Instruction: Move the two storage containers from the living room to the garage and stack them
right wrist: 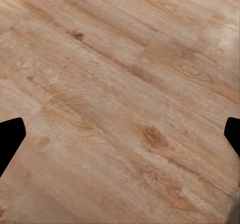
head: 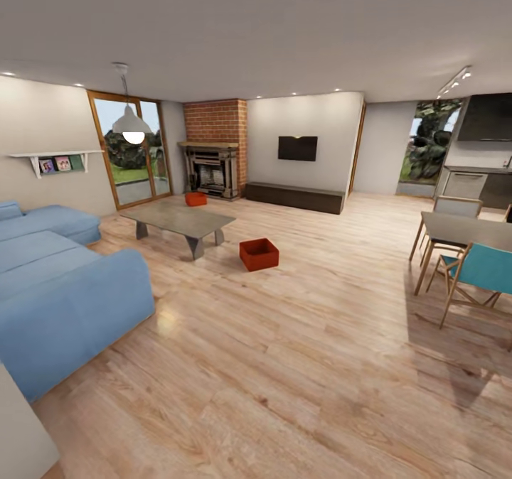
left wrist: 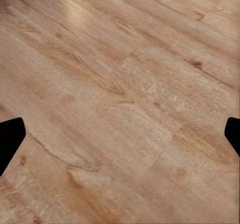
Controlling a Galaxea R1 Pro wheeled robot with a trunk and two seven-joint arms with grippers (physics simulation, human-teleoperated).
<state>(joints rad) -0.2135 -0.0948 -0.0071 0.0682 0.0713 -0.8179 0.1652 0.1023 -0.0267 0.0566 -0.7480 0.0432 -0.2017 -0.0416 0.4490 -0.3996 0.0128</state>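
Note:
I am in the living room. One orange-red storage container (head: 259,254) sits open-topped on the wood-plank flooring, just right of the low grey coffee table (head: 178,219). The other storage container (head: 195,198) rests farther back, in front of the brick fireplace (head: 213,161). In the left wrist view my left gripper (left wrist: 120,139) is open, its dark fingertips (left wrist: 10,139) far apart over bare planks. My right gripper (right wrist: 120,139) in the right wrist view is likewise open, with its fingertips (right wrist: 10,139) spread above the wood. Nothing lies between either pair of fingers. The garage is out of view.
A blue sofa (head: 64,287) takes up the left side. A dining table (head: 466,230) with a teal chair (head: 483,273) stands at the right. A long dark low cabinet (head: 295,196) runs under the wall TV. Glass doors (head: 131,152) are at the back left.

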